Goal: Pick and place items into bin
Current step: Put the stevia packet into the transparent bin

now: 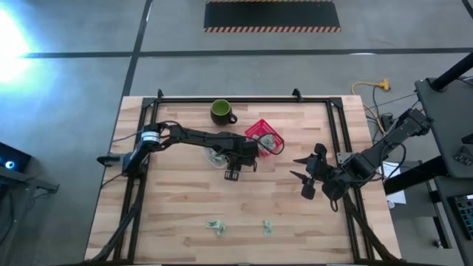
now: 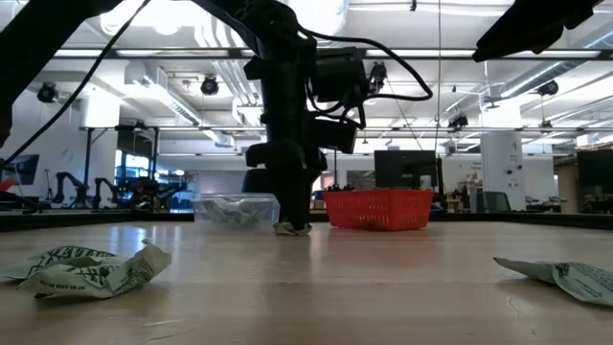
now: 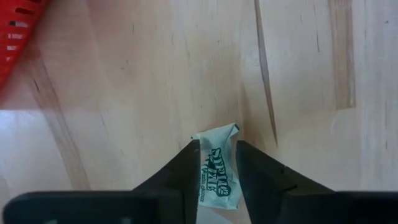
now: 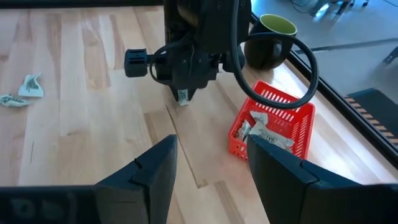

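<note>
A small pale green-and-white crumpled wrapper (image 3: pixel 219 175) lies on the wooden table, just near of the red bin (image 1: pixel 264 137). My left gripper (image 3: pixel 217 148) points down over it, closing on it; it also shows in the low view (image 2: pixel 292 222) and the high view (image 1: pixel 233 174). My right gripper (image 4: pixel 211 143) hangs open above the table's right part (image 1: pixel 303 177), holding nothing. Two more wrappers (image 1: pixel 215 226) (image 1: pixel 267 227) lie near the table's near edge. The bin holds several wrappers (image 4: pixel 264 133). My left gripper is closing its two fingers around the wrapper, one on each long side (image 3: pixel 204 177). The fingers come from above, pointing steeply down. The wrapper's lower end (image 2: pixel 292 229) rests on the table, and one end (image 3: pixel 217 132) sticks out past the fingertips.
A dark green mug (image 1: pixel 221 111) stands at the far side, left of the bin. A clear shallow container (image 2: pixel 235 208) sits by the left arm. Black rails (image 1: pixel 334 140) frame the table. Bare wood lies in the table's middle and near part.
</note>
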Controlling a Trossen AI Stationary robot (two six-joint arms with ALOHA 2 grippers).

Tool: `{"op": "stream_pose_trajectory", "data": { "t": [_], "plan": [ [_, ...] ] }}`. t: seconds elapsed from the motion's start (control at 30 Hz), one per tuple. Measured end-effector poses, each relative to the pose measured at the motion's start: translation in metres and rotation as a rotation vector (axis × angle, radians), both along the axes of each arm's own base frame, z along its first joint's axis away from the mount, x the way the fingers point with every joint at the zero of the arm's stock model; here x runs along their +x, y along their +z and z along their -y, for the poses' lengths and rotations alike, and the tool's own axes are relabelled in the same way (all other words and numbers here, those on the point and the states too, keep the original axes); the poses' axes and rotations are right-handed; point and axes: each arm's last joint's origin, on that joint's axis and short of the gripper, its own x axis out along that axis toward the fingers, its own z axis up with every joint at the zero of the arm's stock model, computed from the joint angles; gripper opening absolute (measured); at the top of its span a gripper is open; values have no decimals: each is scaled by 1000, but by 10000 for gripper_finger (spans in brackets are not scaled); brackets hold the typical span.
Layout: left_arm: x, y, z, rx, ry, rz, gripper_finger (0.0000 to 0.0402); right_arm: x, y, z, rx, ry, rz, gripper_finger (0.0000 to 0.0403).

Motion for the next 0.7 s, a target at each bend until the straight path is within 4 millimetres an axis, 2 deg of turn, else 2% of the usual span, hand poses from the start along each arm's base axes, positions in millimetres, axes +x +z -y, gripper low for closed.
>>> {"op": "stream_pose_trajectory", "data": {
  "t": [0.27,0.5,0.7],
  "plan": [
    [0,-3,0,3,-10,-5,57,0,0,0,-1,-2,2,185],
    [0,1,0,14,-33,4,5,0,0,0,-1,-2,3,185],
    [3,8,1,19,-36,28,1,0,0,0,-6,-2,3,185]
  ]
}}
